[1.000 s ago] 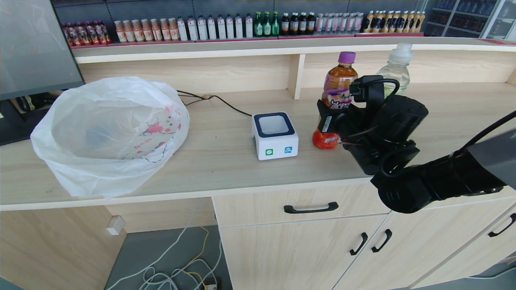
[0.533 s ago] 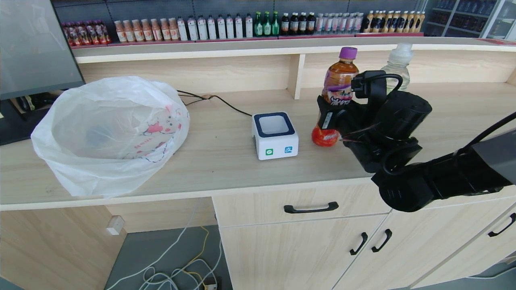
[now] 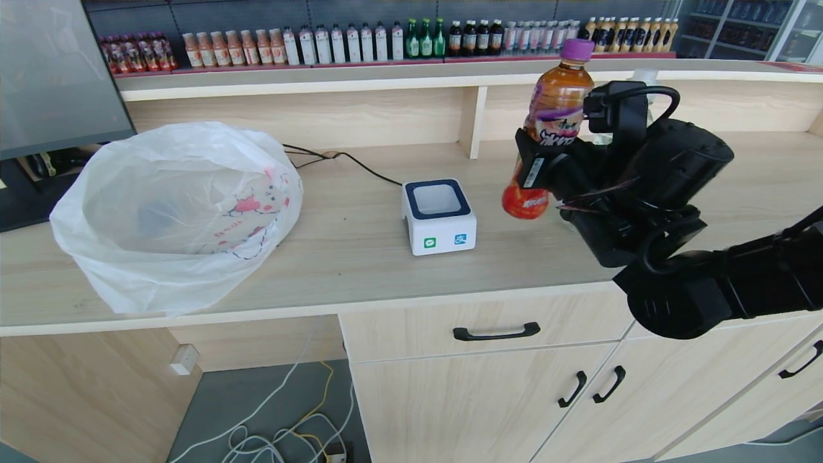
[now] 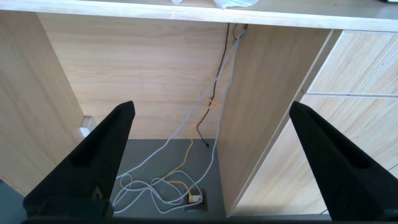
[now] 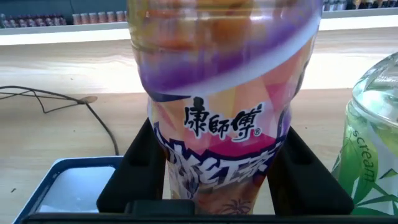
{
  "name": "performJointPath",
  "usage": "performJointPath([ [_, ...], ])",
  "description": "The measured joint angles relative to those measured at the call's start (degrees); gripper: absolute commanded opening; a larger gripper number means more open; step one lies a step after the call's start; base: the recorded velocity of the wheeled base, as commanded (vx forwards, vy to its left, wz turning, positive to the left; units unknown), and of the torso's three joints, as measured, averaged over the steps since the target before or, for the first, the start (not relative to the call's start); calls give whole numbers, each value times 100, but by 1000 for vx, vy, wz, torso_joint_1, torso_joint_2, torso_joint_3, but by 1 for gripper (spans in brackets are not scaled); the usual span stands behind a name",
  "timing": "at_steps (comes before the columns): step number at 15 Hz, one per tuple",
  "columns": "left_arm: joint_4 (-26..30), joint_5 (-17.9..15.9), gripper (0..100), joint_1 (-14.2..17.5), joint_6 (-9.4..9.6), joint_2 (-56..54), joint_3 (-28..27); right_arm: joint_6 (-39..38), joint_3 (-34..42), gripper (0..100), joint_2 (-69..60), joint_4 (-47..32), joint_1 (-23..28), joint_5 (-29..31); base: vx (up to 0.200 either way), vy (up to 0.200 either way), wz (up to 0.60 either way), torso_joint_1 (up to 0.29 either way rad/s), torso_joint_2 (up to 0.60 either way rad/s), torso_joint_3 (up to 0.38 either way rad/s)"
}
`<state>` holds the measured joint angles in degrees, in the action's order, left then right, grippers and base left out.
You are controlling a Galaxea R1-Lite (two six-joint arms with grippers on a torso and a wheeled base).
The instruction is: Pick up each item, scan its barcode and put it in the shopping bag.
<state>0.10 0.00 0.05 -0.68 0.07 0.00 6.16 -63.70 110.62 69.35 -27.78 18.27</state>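
My right gripper [image 3: 546, 170] is shut on an orange drink bottle [image 3: 553, 122] with a purple cap, held tilted in the air above the counter, right of the white barcode scanner [image 3: 439, 216]. In the right wrist view the bottle [image 5: 224, 99] sits between the fingers, with a corner of the scanner [image 5: 68, 190] to its left. A white plastic shopping bag [image 3: 177, 209] stands open on the counter's left. My left gripper [image 4: 211, 168] hangs open in front of the counter, above its height, over the floor cables.
A clear bottle with a green label [image 5: 370, 149] stands on the counter behind my right arm, its cap [image 3: 645, 75] just showing. A black cable [image 3: 347, 161] runs behind the scanner. Shelves of bottles [image 3: 386, 38] line the back wall. Drawers and doors [image 3: 495, 334] lie under the counter.
My right gripper has lifted the orange bottle off the counter, up and slightly to the right, tilting it. The bag and scanner have stayed put.
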Motion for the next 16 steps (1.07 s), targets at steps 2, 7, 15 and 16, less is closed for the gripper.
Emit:
performJointPath([
  [2, 0, 0, 100, 0, 2, 0, 0, 99, 386, 0, -312, 0, -11, 17, 0, 0, 0, 0, 0, 0],
  [7, 0, 0, 100, 2, 0, 0, 0, 273, 1641, 0, -1473, 0, -272, 380, 0, 0, 0, 0, 0, 0],
  [15, 0, 0, 100, 2, 0, 0, 0, 288, 3035, 0, -2904, 6, -694, 571, 0, 0, 0, 0, 0, 0],
  [16, 0, 0, 100, 2, 2, 0, 0, 293, 3128, 0, -3003, 15, -780, 573, 0, 0, 0, 0, 0, 0],
])
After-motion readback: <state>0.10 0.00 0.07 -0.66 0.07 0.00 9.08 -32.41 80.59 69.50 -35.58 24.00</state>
